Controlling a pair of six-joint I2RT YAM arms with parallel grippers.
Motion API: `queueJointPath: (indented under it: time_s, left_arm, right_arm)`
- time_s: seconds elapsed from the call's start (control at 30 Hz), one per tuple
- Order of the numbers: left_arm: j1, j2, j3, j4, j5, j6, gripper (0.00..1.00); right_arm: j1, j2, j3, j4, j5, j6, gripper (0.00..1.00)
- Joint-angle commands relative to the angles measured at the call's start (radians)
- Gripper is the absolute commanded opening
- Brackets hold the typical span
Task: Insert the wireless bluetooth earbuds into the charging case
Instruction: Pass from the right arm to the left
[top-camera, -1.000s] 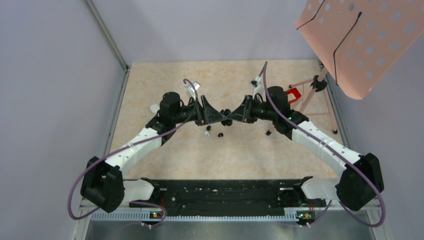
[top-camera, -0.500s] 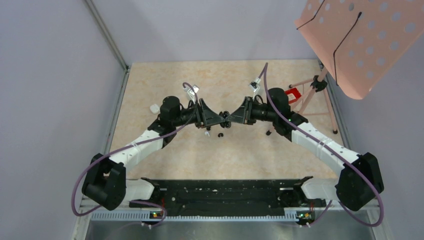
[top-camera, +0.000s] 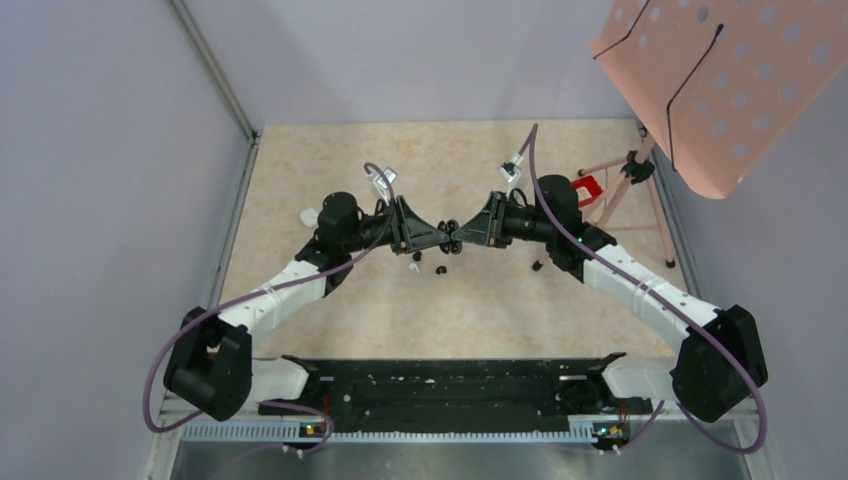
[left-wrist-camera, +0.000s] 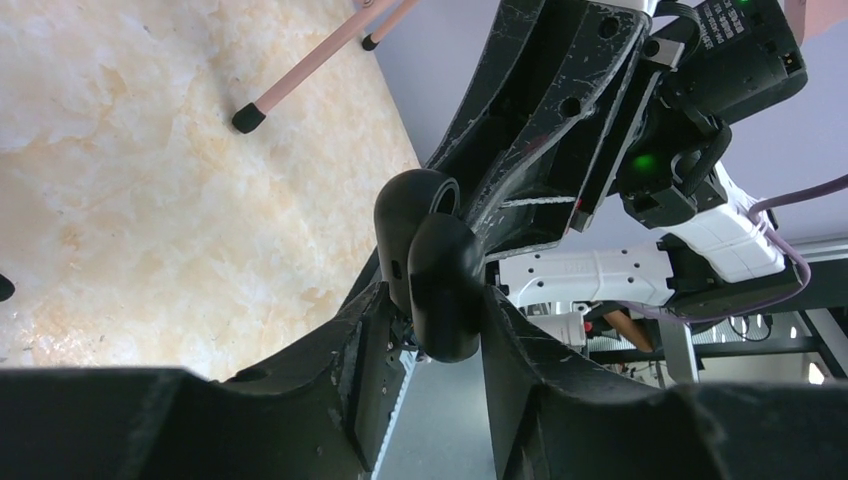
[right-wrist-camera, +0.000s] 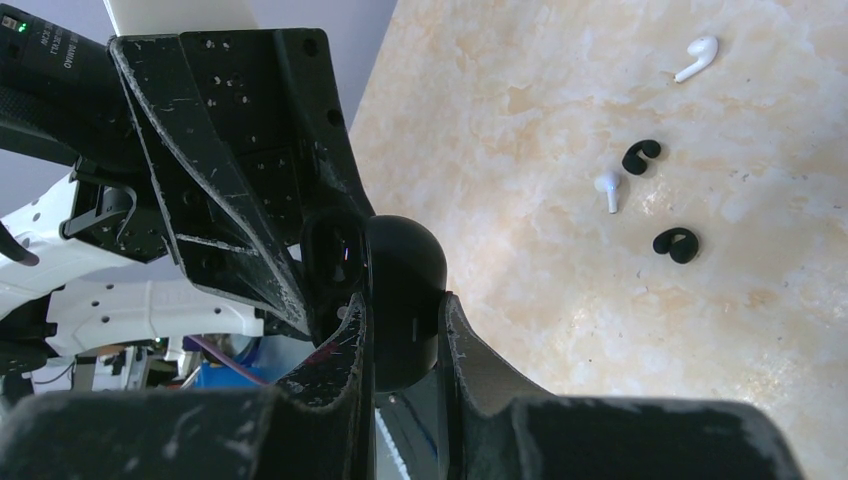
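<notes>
**benchlurker:** ok so where's the case right now, and what are your jaws doing?

**me:** Dead centre of the top view, right where my left arm (top-camera: 285, 283) and right arm (top-camera: 645, 285) meet nose to nose. The black rounded plastic charging case (top-camera: 452, 238) sits between both sets of jaws. My left jaws are narrow, with a finger (left-wrist-camera: 520, 350) snug on each flank of the case. My right jaws are narrow too, pinching it from both sides. In the wrist views the case reads as two rounded lobes side by side, so it looks hinged open, but I can't see into it.

**benchlurker:** and the buds?

**me:** All four are lying on the beige marbled bench (top-camera: 330, 160), apart from the case. The right wrist view has them down the right side of the frame:
- a white stemmed plastic earbud (right-wrist-camera: 697, 57) is at the top right
- a black rounded earbud (right-wrist-camera: 641, 155) is below it
- the second white one (right-wrist-camera: 607, 187) is just beside that
- the second black one (right-wrist-camera: 676, 244) is lowest

In the top view they're tiny specks just below the case, so I can't tell them all apart there. Also, a pink perforated panel (top-camera: 720, 80) tilts on its stand in the upper right of that view.
</notes>
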Motion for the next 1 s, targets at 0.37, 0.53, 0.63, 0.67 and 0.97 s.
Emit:
queueJointPath:
  time_s: [0.37,0.53,0.63,0.67,0.97]
  left_arm:
    - [0.005,-0.013,0.002,0.060,0.005,-0.015,0.23]
    - [0.006,-0.014,0.008,0.058,0.001,-0.021,0.36]
    - [0.013,-0.018,0.008,0.054,0.006,-0.024,0.50]
    - [0.017,-0.021,0.008,0.056,0.012,-0.025,0.52]
    - [0.061,-0.044,-0.042,0.146,0.104,-0.075,0.54]
  right_arm:
    - [-0.006,0.007,0.005,0.036,-0.020,-0.002,0.00]
    - [-0.006,0.010,0.003,0.036,-0.018,-0.003,0.00]
    - [-0.006,0.012,0.000,0.037,-0.022,-0.003,0.00]
    - [-0.007,0.015,0.000,0.038,-0.025,-0.002,0.00]
    - [-0.013,0.018,-0.020,0.103,-0.087,0.035,0.00]
